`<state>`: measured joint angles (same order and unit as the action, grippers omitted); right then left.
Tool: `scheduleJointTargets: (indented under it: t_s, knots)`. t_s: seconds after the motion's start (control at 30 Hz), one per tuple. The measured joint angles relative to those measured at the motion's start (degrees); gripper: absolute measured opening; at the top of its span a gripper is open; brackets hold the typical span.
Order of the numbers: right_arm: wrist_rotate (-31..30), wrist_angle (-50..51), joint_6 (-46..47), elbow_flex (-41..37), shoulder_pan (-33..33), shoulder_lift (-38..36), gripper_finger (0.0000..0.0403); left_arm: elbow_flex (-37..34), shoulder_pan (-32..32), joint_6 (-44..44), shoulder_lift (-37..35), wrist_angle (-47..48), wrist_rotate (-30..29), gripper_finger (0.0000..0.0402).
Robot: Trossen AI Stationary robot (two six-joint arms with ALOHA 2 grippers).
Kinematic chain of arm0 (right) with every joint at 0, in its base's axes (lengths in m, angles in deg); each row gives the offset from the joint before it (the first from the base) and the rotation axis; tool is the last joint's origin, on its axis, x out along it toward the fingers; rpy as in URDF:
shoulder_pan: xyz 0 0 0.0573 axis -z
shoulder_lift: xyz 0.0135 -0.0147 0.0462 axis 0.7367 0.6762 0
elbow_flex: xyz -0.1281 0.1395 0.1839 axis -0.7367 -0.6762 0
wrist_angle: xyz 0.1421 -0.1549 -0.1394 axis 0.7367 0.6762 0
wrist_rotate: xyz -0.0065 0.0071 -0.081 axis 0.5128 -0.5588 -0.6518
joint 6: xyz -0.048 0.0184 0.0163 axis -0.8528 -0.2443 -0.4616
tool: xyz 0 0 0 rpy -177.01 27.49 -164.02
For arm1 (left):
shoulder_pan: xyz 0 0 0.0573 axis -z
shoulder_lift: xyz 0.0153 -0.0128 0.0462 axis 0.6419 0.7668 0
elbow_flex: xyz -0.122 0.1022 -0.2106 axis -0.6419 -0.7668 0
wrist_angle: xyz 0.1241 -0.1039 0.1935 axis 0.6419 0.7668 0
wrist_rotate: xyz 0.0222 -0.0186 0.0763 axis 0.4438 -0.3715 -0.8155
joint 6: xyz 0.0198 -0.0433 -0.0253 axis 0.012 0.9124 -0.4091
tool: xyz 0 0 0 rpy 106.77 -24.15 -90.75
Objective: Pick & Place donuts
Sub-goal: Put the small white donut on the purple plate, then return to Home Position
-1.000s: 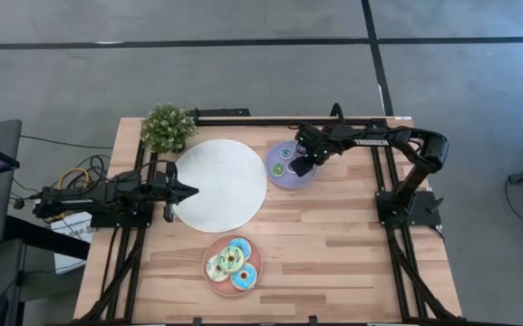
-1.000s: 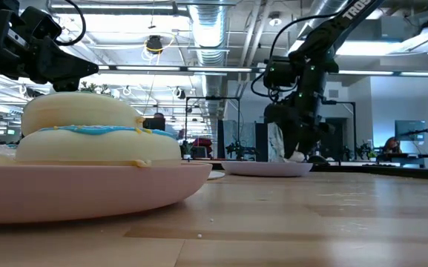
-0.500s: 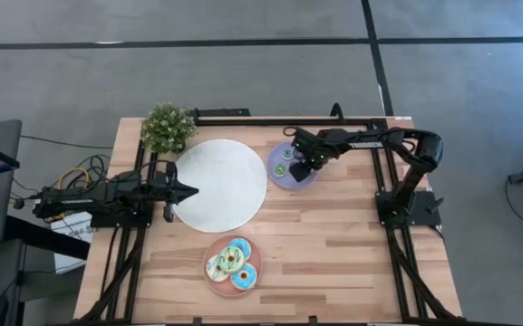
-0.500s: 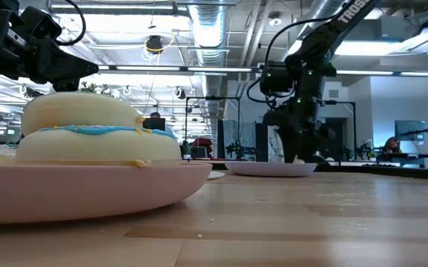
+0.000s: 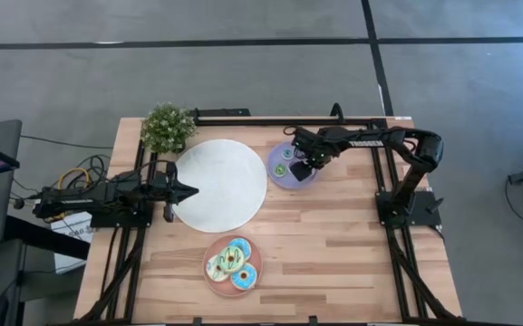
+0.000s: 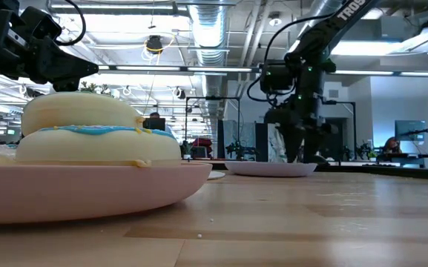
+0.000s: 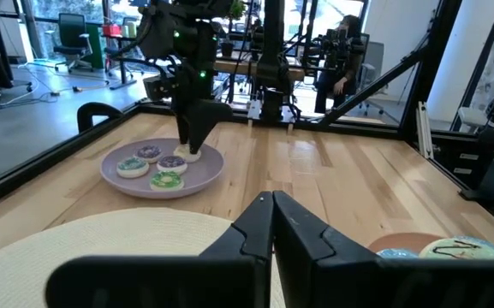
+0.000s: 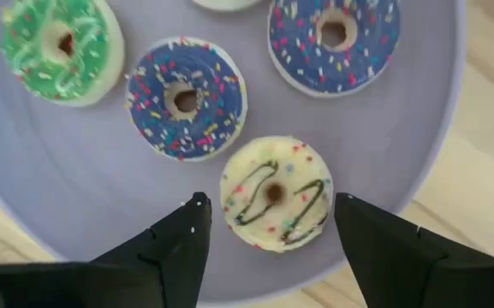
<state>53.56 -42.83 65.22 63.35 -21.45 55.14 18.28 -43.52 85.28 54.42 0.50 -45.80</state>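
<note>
Five mini donuts lie flat on the lilac plate [image 5: 311, 174], among them green [image 8: 58, 43], purple [image 8: 187, 98], blue [image 8: 336, 34] and beige with dark drizzle [image 8: 274, 192]. My right gripper [image 8: 268, 204] hangs open above the plate, pointing down, one finger on either side of the beige mini donut, touching nothing. The larger donuts [image 5: 232, 263] rest together on the pink plate [image 5: 205, 272]; in the low view they fill the foreground [image 6: 95, 133]. My left gripper [image 5: 188, 191] waits shut over the left edge of the white plate [image 5: 225, 177].
A small potted plant [image 5: 167, 127] stands at the far left corner. The big white plate takes up the table's middle left. The pink plate sits near the front edge. Bare wood lies between the plates and on the right half of the table [image 5: 334, 235].
My right gripper has shifted a little over the lilac plate and its wrist has turned, and it has opened. The beige mini donut has been set down on the plate; the other donuts and my left arm have kept still.
</note>
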Motion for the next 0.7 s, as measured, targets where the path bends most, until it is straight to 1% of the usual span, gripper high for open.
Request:
scheduleJointTargets:
  t_s: [0.1, 0.23, 0.33, 0.4, 0.43, 0.5, 0.63, 0.67, 0.7]
  knots:
    - [-0.05, 1.68, -0.06, 2.00, 0.00, 0.00, 0.0239, 0.00, 0.00, 0.00, 0.00, 0.00, 0.00, 0.0000]
    - [0.16, 8.07, -1.05, 5.65, -0.45, -0.36, 0.0240, 0.00, 0.00, 0.01, 0.00, 0.00, 0.00, 0.0000]
    - [0.14, 9.09, -1.95, 6.23, -3.30, -3.59, 0.0235, 0.00, 0.02, 0.00, 0.00, 0.00, 0.00, 0.0000]
    - [-0.02, 7.61, -2.99, 4.21, -6.87, -7.84, 0.0220, 0.00, 0.02, 0.00, 0.00, 0.00, 0.00, 0.0000]
    - [-0.86, 6.07, -3.26, 2.80, -9.15, -10.31, 0.0207, 0.00, 0.00, 0.00, 0.00, -0.02, 0.00, 0.0000]
    - [-1.84, -0.29, -3.61, -2.17, -14.06, -16.32, 0.0166, 0.00, 0.00, 0.01, 0.00, 0.00, -0.02, 0.0000]
    - [-1.03, -18.88, -5.91, -15.70, -23.67, -29.16, 0.0048, 0.00, 0.01, 0.00, 0.00, 0.00, 0.01, 0.0000]
    - [-0.97, -22.13, -6.47, -19.29, -25.60, -32.00, 0.0025, 0.00, 0.01, 0.02, 0.00, 0.00, 0.02, 0.0000]
    - [-0.99, -24.62, -6.44, -22.43, -27.31, -34.43, 0.0014, 0.00, 0.02, 0.00, 0.00, 0.00, 0.02, 0.0000]
